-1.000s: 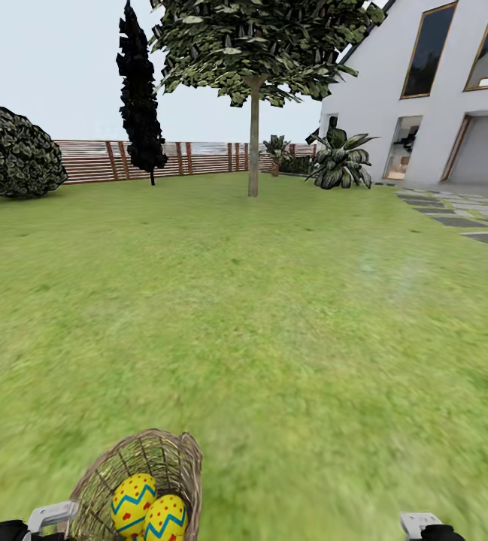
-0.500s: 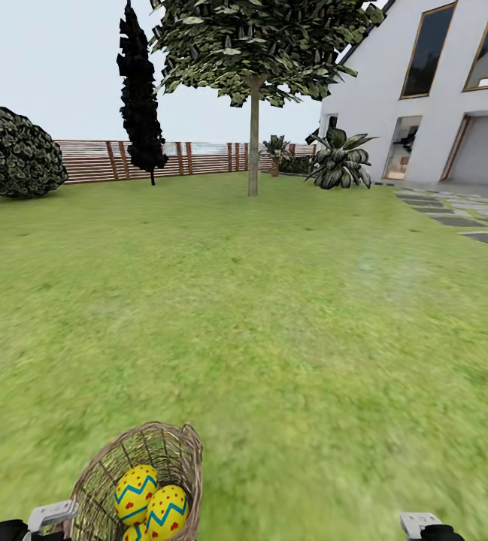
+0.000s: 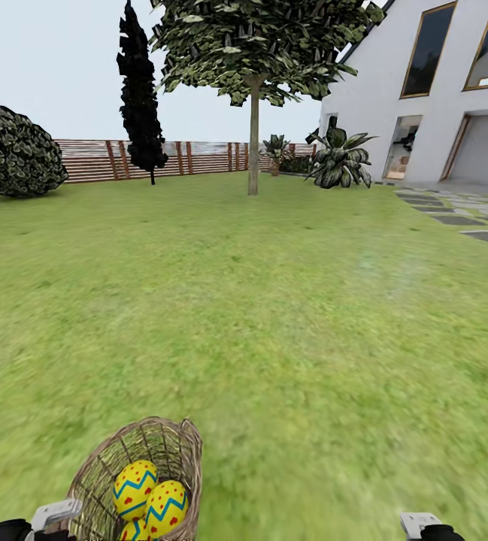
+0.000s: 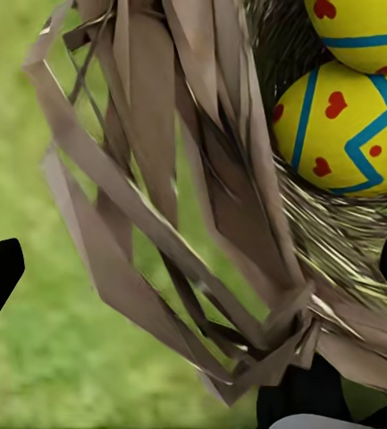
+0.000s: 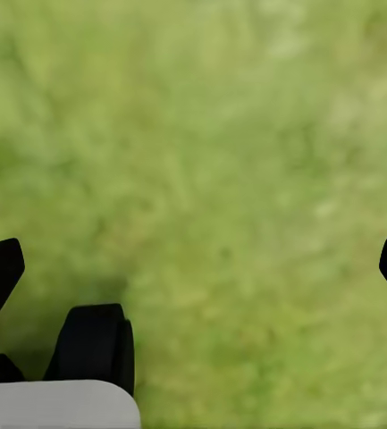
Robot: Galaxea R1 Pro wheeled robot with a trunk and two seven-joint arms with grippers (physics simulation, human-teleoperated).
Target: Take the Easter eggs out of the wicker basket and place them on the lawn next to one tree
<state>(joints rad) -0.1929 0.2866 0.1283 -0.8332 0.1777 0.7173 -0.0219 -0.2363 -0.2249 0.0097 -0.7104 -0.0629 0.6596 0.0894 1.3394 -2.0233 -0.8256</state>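
Observation:
The wicker basket sits tilted at the bottom left of the head view, its mouth facing me. Inside it lie Easter eggs: one, a second and a sliver of a third. My left gripper is at the basket's left side. In the left wrist view its fingers stand wide apart, with the basket's woven wall and two eggs between and beyond them. My right gripper is open over bare lawn. The tree stands far ahead.
An all-black tree and a round bush stand left of the tree by the slat fence. A white house, palm-like plants and paving slabs are at the right. Open grass stretches ahead.
The basket has crept a little upward in the head view, along with the left gripper beside it. The eggs have shifted slightly inside it. The garden beyond looks almost unmoved.

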